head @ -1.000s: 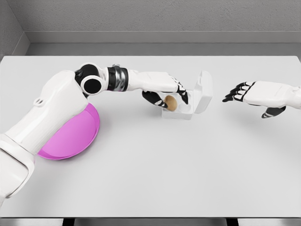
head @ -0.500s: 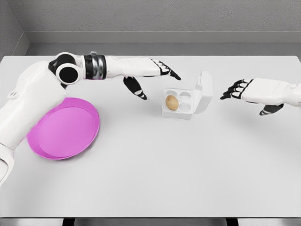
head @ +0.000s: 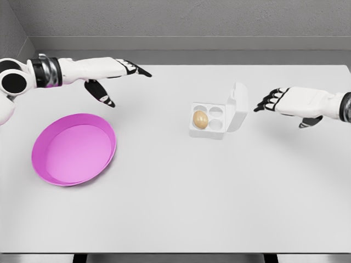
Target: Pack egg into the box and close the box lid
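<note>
Upright box lid faces right hand, bare table between

Egg tan-brown, sits in white box w/ white lid. Bowl bright magenta-pink. Table light grey. Left hand & right hand white w/ black fingertips; back wall speckled grey.
</note>
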Controlling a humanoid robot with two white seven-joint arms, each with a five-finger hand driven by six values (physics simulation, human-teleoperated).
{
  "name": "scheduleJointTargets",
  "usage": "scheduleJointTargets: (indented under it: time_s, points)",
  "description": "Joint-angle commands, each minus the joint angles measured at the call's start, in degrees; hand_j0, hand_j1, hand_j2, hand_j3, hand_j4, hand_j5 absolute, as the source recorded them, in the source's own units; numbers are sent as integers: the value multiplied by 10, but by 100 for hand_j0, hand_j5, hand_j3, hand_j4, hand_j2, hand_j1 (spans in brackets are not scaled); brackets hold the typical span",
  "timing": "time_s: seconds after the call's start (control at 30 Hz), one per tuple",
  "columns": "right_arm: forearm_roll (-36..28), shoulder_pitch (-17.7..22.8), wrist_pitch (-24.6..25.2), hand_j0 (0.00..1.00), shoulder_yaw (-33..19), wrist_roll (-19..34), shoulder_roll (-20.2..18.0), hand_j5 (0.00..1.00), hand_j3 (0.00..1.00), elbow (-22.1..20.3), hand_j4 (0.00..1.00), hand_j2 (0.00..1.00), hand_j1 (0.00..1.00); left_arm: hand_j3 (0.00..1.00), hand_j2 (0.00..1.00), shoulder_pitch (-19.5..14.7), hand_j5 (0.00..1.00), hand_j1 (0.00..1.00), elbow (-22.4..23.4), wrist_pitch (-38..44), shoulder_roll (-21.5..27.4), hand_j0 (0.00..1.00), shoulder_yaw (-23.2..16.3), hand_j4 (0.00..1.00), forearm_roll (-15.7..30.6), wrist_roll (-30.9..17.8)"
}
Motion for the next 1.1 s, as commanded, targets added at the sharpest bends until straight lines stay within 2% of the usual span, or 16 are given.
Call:
scheduleJointTargets:
  time_s: [0.0,0.23,0.33,0.63,0.8,0.97,1.07]
  points:
    - [11,0,1,100,4,0,7,100,100,4,100,100,100,100,100,0,100,100,-1,2,16,100,1,100,5,0]
    - [13,-8,1,100,8,0,22,100,100,17,100,100,100,100,100,0,100,100,0,2,18,100,1,100,5,0]
    - [13,-22,1,100,31,0,30,100,100,17,100,100,100,100,100,1,100,100,-1,2,17,100,1,100,5,0]
    - [4,-33,1,100,28,0,28,100,100,5,100,100,100,100,100,2,100,100,2,2,17,100,1,100,5,0]
    - [0,-34,1,100,21,0,28,100,100,-21,100,100,100,100,100,2,100,100,2,2,16,100,1,100,4,0]
    - [-4,-30,1,100,23,0,27,100,100,-71,100,100,100,100,100,3,100,100,2,2,16,100,0,100,4,0]
    - [-4,-29,1,100,25,0,29,100,100,-72,100,100,100,100,100,4,100,100,2,2,16,100,0,100,4,0]
